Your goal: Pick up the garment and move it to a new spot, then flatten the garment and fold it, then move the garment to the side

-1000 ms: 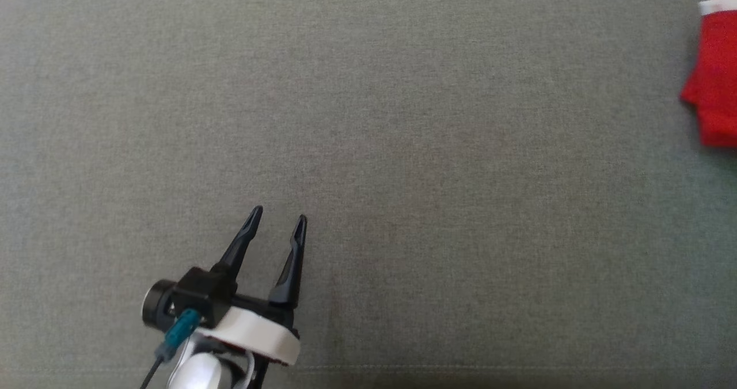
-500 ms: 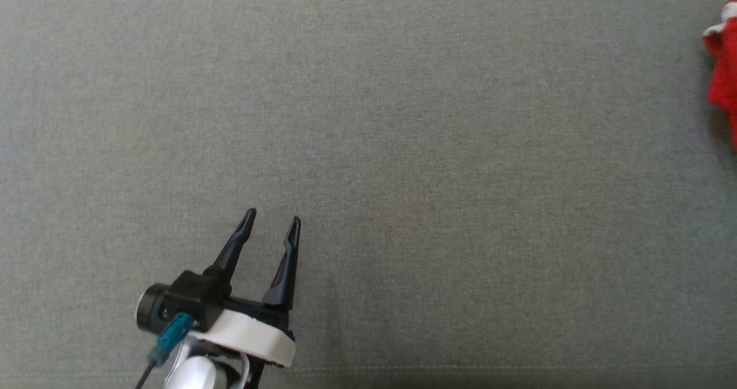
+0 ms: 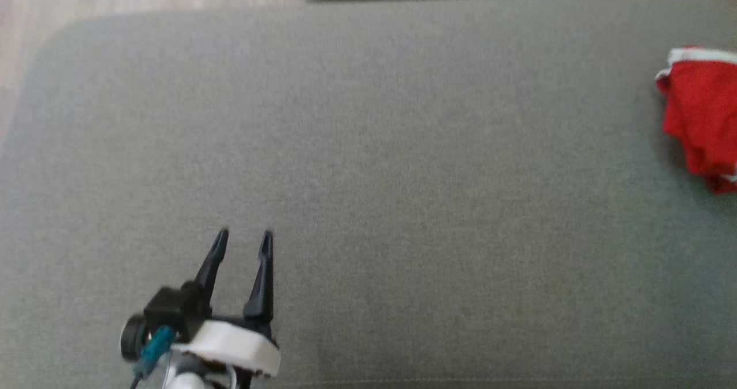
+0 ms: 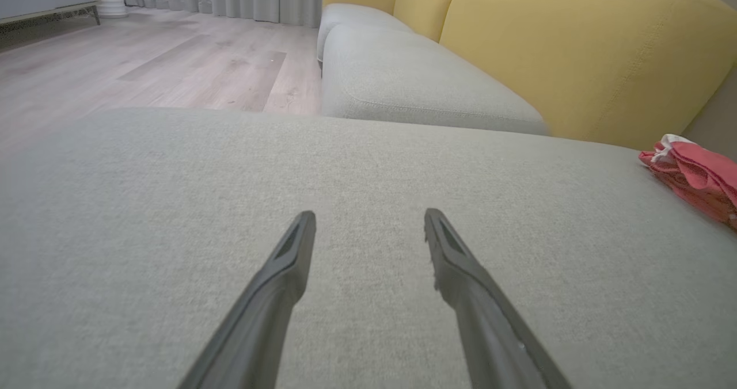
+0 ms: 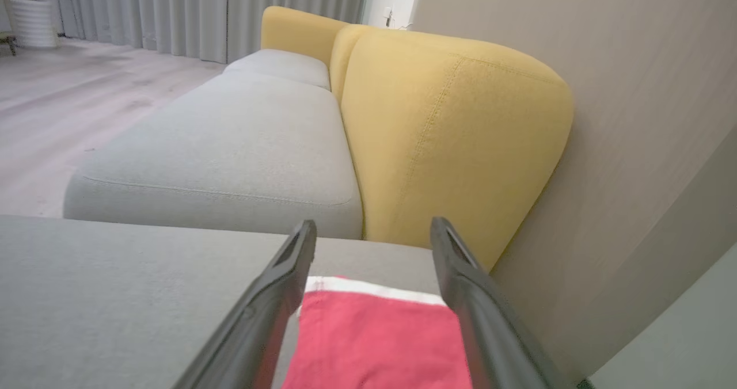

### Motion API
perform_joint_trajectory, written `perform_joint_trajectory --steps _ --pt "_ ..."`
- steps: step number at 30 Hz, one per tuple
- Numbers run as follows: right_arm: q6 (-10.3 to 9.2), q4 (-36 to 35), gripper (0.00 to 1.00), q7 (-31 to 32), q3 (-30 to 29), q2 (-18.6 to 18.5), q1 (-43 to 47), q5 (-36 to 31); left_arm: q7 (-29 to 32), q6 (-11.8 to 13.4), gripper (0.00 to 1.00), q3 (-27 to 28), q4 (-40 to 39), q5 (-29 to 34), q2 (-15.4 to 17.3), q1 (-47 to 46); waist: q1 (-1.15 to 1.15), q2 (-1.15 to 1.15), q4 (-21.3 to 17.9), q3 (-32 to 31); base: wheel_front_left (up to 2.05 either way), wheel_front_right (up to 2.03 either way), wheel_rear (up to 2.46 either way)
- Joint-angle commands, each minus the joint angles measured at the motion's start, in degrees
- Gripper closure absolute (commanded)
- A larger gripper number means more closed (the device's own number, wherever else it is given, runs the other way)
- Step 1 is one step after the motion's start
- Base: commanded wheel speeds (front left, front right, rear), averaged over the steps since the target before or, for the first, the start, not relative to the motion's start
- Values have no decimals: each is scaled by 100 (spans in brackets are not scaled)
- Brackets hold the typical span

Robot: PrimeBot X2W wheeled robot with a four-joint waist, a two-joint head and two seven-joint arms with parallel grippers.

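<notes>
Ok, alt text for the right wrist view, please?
The right hand, fingers open, frames a red garment with a white band, lying on the grey cushion. A yellow backrest rises behind.

The head view looks straight down on the broad grey fabric seat cushion (image 3: 403, 176). Both wrist views skim low across it, sharing the red white-trimmed cloth garment (image 4: 696, 176).
</notes>
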Motion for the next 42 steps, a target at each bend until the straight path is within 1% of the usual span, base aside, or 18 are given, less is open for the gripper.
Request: perform_joint_trajectory --steps 1,5,8,10,13,16,17,20,23,28,34,36,37,42 --pt "-4 -524 0 -100 142 120 424 110 -71 53 0 241 -99 -26 -15 16 0 0 70 -374 0 0 0" --pt "-4 -1264 0 -256 312 592 1434 198 -71 124 0 372 16 37 -15 173 0 0 133 -696 0 0 0" --pt "-4 -1742 0 -440 326 1055 2124 126 -71 175 0 452 91 106 -15 286 0 0 153 -863 0 0 0" --pt "-4 -1946 0 -590 299 1405 2525 108 -71 176 0 513 105 137 -15 336 0 0 152 -926 0 0 0" --pt "-4 -1995 0 -845 333 1686 3001 132 -71 142 0 595 127 161 -15 406 0 0 131 -993 0 0 0" --pt "-4 -1772 0 -1243 394 1779 3283 91 -71 78 0 620 165 174 -15 480 0 0 89 -1064 0 0 0" --pt "-4 -1772 0 -1243 394 1779 3283 91 -71 78 0 620 165 174 -15 480 0 0 89 -1064 0 0 0" --pt "-4 -1443 0 -1543 396 1807 3433 73 -71 4 0 636 205 174 -15 522 0 0 60 -1136 0 0 0" --pt "-4 -1156 0 -1710 522 1812 3508 61 -71 -34 0 656 251 150 -15 535 0 0 30 -1206 0 0 0" --pt "-4 -892 0 -1826 707 1814 3528 119 -71 -54 0 641 322 135 -15 532 0 0 -29 -1303 0 0 0" --pt "-4 -792 0 -1860 805 1815 3514 173 -71 -24 0 653 316 160 -15 504 0 0 -51 -1336 0 0 0" --pt "-4 -796 0 -1863 836 1815 3504 167 -71 17 0 684 253 264 -14 483 0 0 -43 -1333 0 0 0" --pt "0 -623 100 -1788 694 1871 3666 152 1 5 100 448 418 229 1 743 0 0 -44 -1335 0 0 0" --pt "0 -523 100 -1654 620 1870 3538 432 57 -22 100 479 425 -73 2 702 0 0 -54 -1316 0 0 0"
